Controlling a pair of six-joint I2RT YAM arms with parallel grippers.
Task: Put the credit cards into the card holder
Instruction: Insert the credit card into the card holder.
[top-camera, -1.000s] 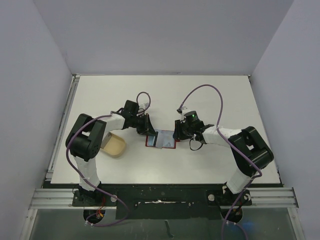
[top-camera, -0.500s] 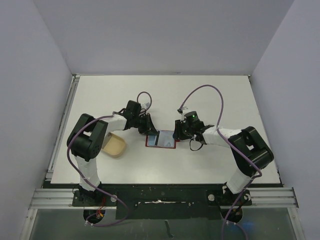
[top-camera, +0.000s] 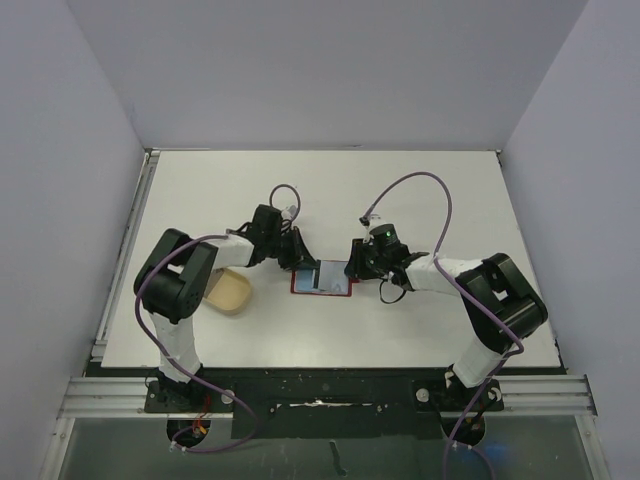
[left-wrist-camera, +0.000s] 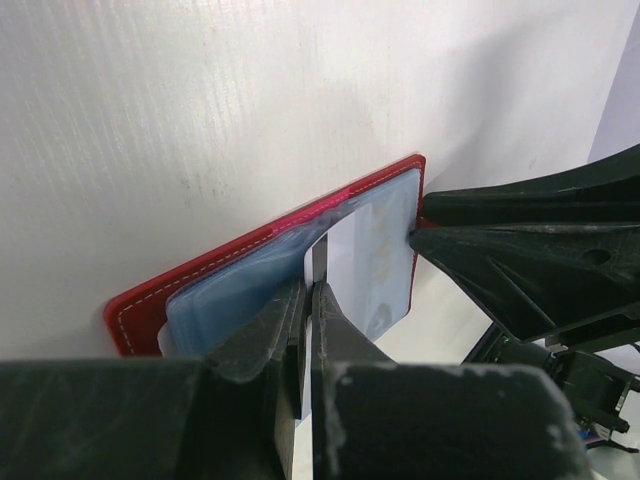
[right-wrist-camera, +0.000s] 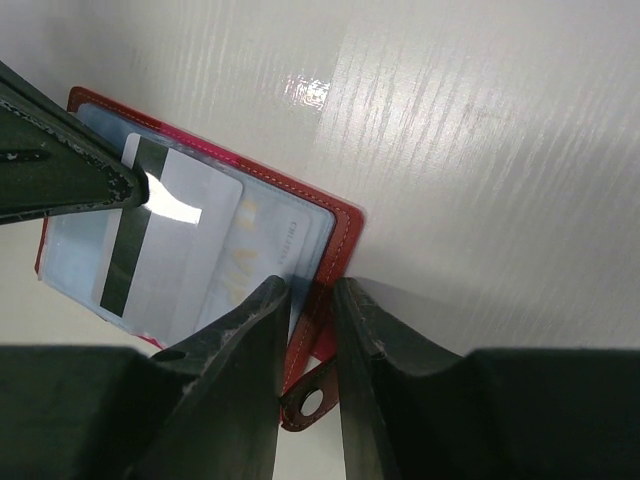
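Top external: left end effector (top-camera: 297, 262), pinching credit card (right-wrist-camera: 190, 240), shifted slightly; right end effector (top-camera: 353, 268) straddles card holder's right edge.

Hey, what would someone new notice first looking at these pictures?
The open red card holder at the centre of the table, with a gripper at each side. The left gripper pinches a dark-striped credit card at its clear pockets; the right gripper straddles its right edge.
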